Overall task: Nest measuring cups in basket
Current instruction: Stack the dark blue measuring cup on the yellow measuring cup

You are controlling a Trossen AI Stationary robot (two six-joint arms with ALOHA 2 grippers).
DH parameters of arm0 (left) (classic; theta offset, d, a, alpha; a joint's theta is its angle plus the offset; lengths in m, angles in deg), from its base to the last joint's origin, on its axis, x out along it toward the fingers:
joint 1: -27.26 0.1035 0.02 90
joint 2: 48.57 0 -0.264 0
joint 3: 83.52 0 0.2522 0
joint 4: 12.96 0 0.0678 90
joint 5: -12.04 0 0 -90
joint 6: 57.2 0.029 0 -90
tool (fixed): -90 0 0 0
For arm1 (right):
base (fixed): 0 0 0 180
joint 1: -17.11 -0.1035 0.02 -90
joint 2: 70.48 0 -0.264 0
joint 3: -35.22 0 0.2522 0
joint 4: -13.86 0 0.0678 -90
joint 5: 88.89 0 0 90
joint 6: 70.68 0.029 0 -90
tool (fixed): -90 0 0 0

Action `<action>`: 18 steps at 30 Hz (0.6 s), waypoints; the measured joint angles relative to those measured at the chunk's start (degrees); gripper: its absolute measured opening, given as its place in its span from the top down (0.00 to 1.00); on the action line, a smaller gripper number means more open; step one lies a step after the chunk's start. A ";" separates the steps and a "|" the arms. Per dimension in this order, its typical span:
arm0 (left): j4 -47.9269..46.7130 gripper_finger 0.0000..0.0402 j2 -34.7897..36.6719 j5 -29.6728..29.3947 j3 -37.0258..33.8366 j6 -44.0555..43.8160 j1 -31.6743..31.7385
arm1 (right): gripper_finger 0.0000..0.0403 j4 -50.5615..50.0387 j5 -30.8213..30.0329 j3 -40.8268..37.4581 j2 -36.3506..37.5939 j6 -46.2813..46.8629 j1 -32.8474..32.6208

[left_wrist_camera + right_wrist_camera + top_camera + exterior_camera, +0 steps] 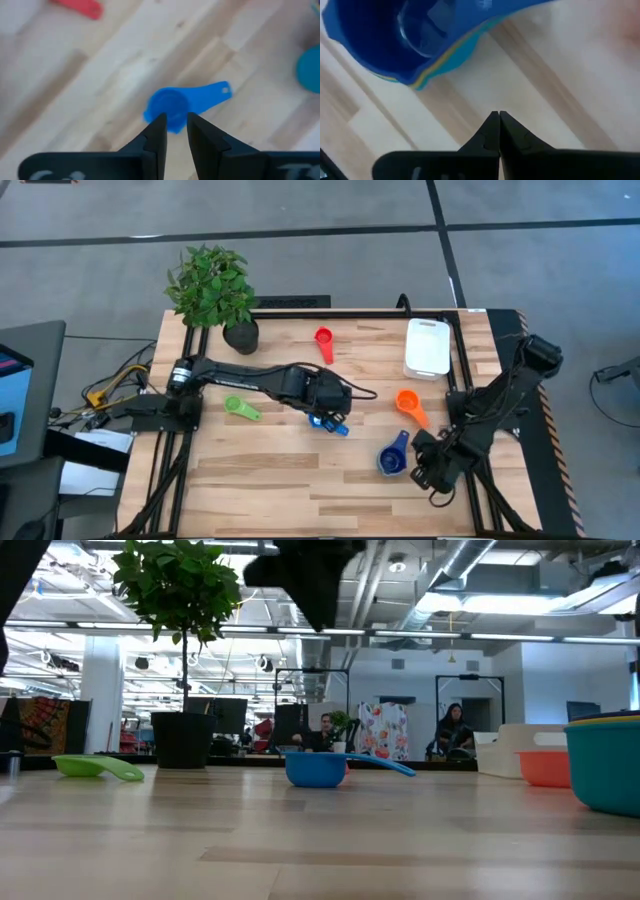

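Observation:
A small blue measuring cup [332, 424] rests upright on its base on the table [315, 769], its handle [215, 94] lying flat. My left gripper [330, 412] hangs above it, open by a narrow gap [176, 126], touching nothing. A nested stack of cups, blue on top over yellow and teal [392, 459] [415, 45], sits near the right front. My right gripper [428, 472] is shut [498, 118] just to the right of that stack, apart from it. Orange [408, 402], red [323, 340] and green [240, 408] cups lie singly on the table. The white basket [428, 346] stands at the far right.
A dark plant pot with a leafy plant [238, 332] stands at the far left of the table. Bare wood lies along the near edge [290, 490]. In the low view the stack [605, 765] and the orange cup [545, 768] are at the right, with people seated in the room behind.

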 joint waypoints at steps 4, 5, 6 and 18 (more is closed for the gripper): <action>-6.95 0.85 1.02 -2.64 0.00 0.47 -0.54 | 0.94 8.01 1.41 0.00 -3.15 -3.48 2.28; -8.85 0.85 1.03 -3.10 0.00 0.48 -0.77 | 0.95 10.00 1.62 0.04 -3.65 -4.04 2.85; -10.83 0.85 1.03 -3.39 0.00 0.50 -0.98 | 0.95 11.52 1.63 0.32 -4.06 -4.50 3.36; -13.87 0.85 1.05 -3.13 -5.55 0.76 -3.29 | 0.95 20.93 1.37 9.06 -10.93 -22.99 14.28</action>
